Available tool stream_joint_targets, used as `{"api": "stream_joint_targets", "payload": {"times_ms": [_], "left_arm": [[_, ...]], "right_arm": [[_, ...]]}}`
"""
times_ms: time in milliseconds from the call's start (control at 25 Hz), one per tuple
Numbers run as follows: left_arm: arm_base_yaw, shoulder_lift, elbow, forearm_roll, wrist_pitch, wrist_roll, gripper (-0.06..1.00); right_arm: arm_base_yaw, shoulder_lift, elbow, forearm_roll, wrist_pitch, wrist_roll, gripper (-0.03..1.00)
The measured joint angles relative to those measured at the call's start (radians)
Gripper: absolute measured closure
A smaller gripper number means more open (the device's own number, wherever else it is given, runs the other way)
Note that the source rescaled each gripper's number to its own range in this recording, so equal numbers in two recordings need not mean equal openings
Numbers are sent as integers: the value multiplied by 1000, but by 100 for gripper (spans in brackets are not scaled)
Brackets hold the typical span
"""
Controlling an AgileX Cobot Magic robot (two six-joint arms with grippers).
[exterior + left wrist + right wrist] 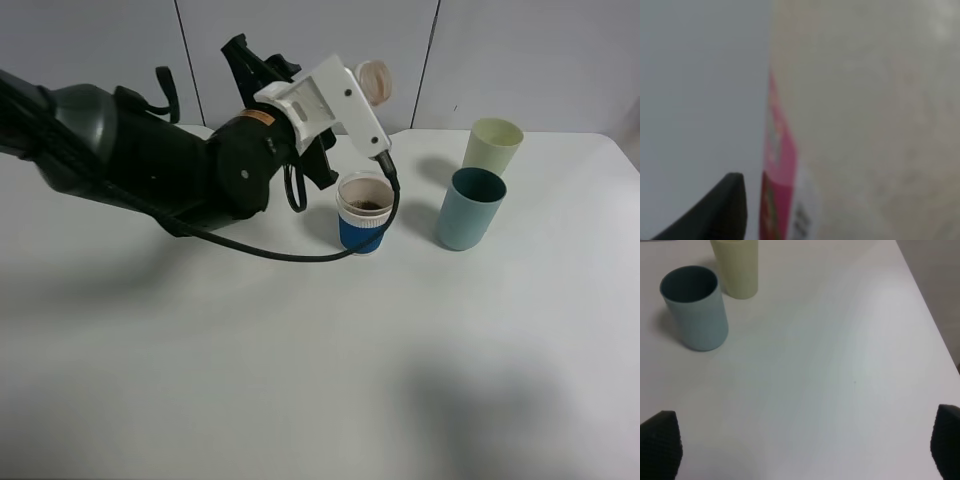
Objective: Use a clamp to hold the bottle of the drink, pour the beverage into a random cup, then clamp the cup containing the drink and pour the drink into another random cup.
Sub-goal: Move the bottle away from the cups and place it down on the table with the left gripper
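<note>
The left arm point(150, 160) reaches across the table point(300, 380) and its jaws are shut on the bottle point(372, 82). From the high camera only the bottle's wide round neck shows, poking out past the white camera mount point(325, 100), raised above and just behind the blue and white cup point(364, 215). The bottle lies tilted, with its mouth turned up and outward rather than down into the cup. The left wrist camera is filled by the pale bottle wall and a strip of its red label point(779, 170), with 1 black jaw tip beside it.

A little brown drink point(368, 205) sits low in the blue and white cup, and no stream runs from the bottle. So the 1st pour looks done, or at least started. How much drink is in the bottle cannot be told.

The right jaws stand wide apart and hold nothing. Their 2 dark tips show at the edges of the right wrist view over bare table, well apart from the 2 other cups. The teal cup point(470, 208) and the pale yellow cup point(492, 146) stand close together to the right of the blue and white cup, and no drink shows in either.

What is left, as it looks: set the bottle down, grip the blue and white cup, and tip its drink into 1 of those 2 cups
</note>
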Motion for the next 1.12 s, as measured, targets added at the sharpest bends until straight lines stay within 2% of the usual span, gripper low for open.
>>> {"api": "stream_joint_targets", "payload": {"times_ms": [160,360,520,760,880,1120], "left_arm": [[65,-72,113,194,8,-378,89],[186,-154,244,451,9,-849,89],[290,-205,322,615,10,-1099,89],[465,-242,417,826,18,-1393,89],[579,-242,459,980,37,-1570,89],[743,-242,478,1189,52,-1716,89]], "right_arm": [[0,0,0,0,0,0,-3],[0,0,0,0,0,0,-3],[0,0,0,0,0,0,-3],[0,0,0,0,0,0,-3],[0,0,0,0,0,0,-3],[0,0,0,0,0,0,-3]]}}
